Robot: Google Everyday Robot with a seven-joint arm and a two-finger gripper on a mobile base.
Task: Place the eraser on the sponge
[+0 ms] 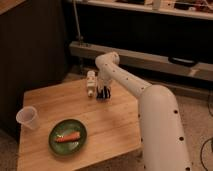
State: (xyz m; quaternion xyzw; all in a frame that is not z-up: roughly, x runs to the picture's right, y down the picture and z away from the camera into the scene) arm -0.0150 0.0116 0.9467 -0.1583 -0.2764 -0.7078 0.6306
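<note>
1. The gripper [104, 93] is low over the far part of the wooden table [115, 125], near the table's back edge, at the end of the white arm [159, 125].
2. The arm rises from the lower right, runs up and left to a bent joint above the table, then drops straight down to the gripper.
3. The gripper is shut, but whether it is clamped on something thin cannot be told: its tip is one dark cluster.
4. The eraser [105, 94] shows as a dark piece with pale stripes right at the gripper's tip, at or just above the tabletop. Whether it rests on the wood or hangs clear of it cannot be told.
5. The sponge cannot be told apart from that dark cluster.
6. A white bottle [90, 83] lies on its side just left of the gripper. Any label on it is too small to read.
7. A green plate [54, 142] lies near the table's front left, well apart from the gripper, with a carrot [67, 137] lying across it.
8. A clear plastic cup [27, 118] stands upright at the table's left edge, near the plate.
</note>
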